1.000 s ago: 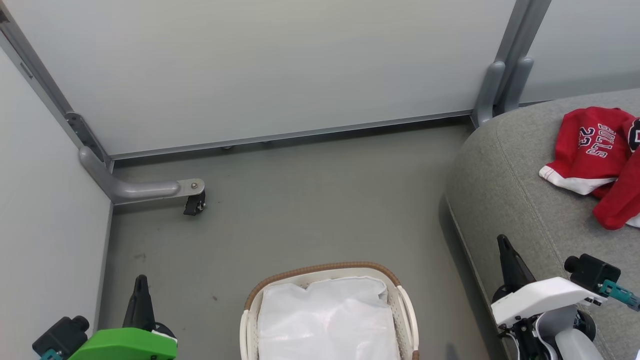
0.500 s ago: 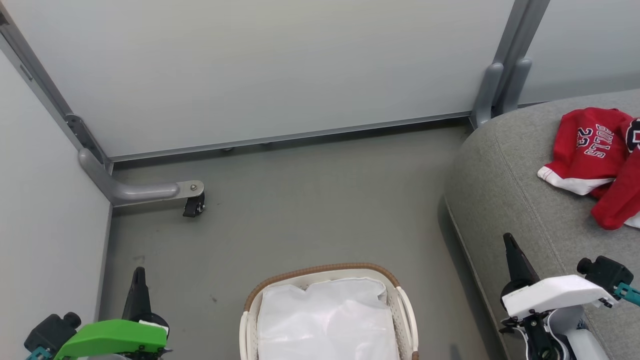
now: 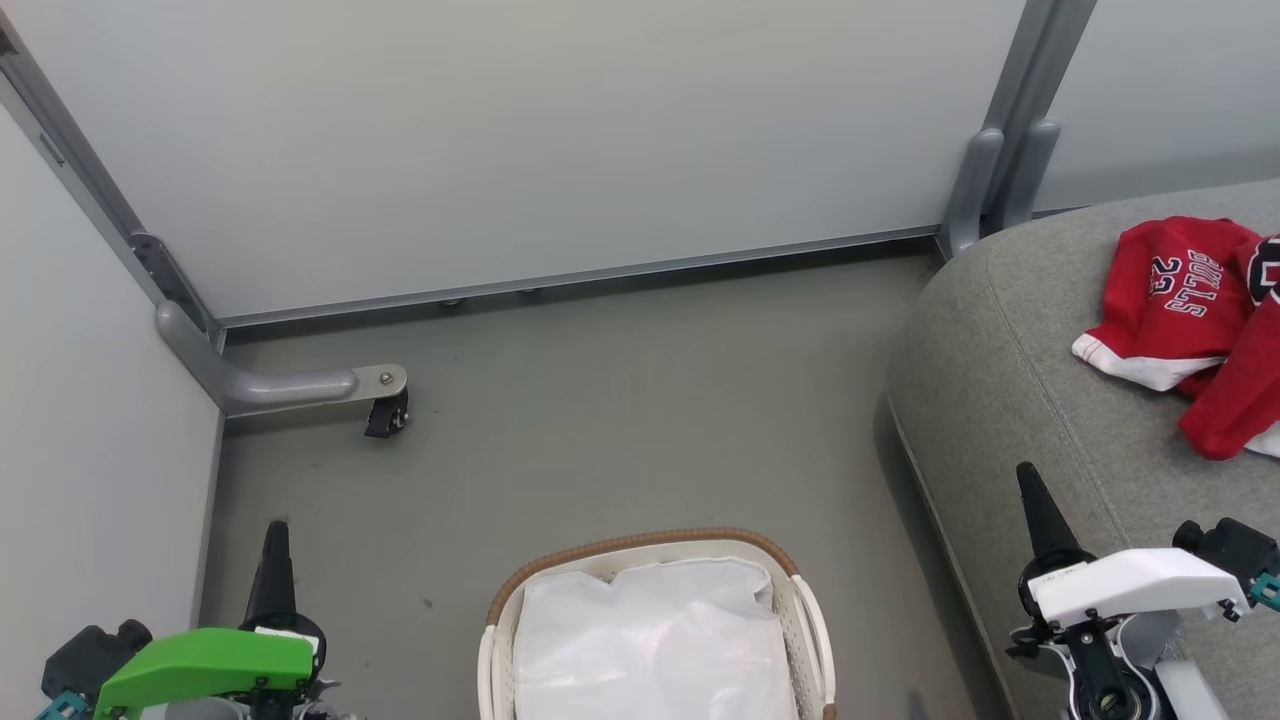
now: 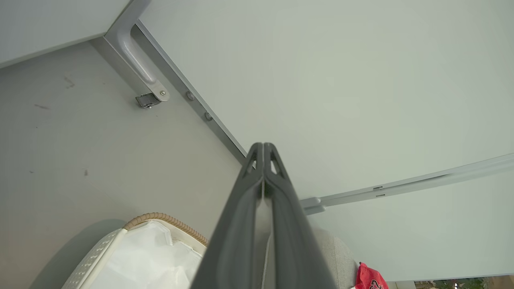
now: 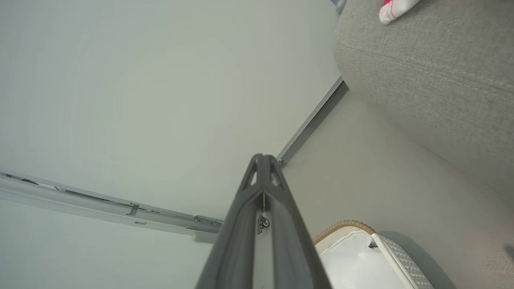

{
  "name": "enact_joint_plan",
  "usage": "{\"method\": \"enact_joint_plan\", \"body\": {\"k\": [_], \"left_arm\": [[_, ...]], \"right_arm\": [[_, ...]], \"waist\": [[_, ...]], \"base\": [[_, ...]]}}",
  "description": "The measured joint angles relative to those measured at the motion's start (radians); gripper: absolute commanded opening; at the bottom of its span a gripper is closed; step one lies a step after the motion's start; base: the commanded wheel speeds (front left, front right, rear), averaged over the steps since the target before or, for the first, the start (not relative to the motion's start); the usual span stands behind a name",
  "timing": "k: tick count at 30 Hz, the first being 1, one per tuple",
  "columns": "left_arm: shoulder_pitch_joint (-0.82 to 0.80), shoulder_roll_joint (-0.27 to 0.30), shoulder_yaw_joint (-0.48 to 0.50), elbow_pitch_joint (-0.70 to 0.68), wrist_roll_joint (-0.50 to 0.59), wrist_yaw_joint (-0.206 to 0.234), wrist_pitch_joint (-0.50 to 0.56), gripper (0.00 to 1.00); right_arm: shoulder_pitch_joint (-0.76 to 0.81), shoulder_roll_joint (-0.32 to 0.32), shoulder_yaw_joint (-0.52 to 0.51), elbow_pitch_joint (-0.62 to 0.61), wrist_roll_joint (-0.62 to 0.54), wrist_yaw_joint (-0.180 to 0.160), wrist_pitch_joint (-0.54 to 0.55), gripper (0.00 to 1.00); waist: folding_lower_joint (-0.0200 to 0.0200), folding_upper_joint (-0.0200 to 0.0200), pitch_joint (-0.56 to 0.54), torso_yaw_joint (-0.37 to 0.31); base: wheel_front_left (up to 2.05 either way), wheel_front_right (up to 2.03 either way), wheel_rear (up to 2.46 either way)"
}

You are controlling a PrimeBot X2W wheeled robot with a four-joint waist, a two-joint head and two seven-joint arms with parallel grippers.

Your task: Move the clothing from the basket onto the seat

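Observation:
Both red garments lie on the grey seat [image 3: 1010, 380] at the right: the "BULLS 23" garment [image 3: 1170, 300] with its white hem, and the second red garment [image 3: 1235, 400] partly over it, cut by the frame edge. The white basket [image 3: 810, 610] with its brown rim stands on the floor at bottom centre, holding just its white liner [image 3: 650, 640]. My left gripper [image 3: 275, 535] is shut at the lower left, left of the basket. My right gripper [image 3: 1028, 480] is shut at the lower right, over the seat's front edge. The wrist views show each pair of fingers [image 4: 263, 160] [image 5: 263, 164] pressed together, holding nothing.
Pale partition walls close off the back and left. A grey bracket with a black caster [image 3: 385, 410] juts onto the floor at the left. A grey post [image 3: 990, 180] stands at the seat's far corner. Grey floor [image 3: 620, 420] lies between the walls, basket and seat.
Both grippers have moved slightly up in the head view, the right one also shifting slightly right. The garments and basket have not moved.

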Motion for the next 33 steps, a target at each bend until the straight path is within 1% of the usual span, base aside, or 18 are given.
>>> {"method": "enact_joint_plan", "body": {"k": [33], "left_arm": [[-0.031,0.001,0.019,-0.03,-0.286,0.0,0.083,0.0]], "right_arm": [[0.003,-0.002,-0.036,-0.037,0.321,0.0,0.083,0.0]], "waist": [[0.0,0.0,-0.011,-0.007]], "base": [[0.0,0.0,0.0]]}}
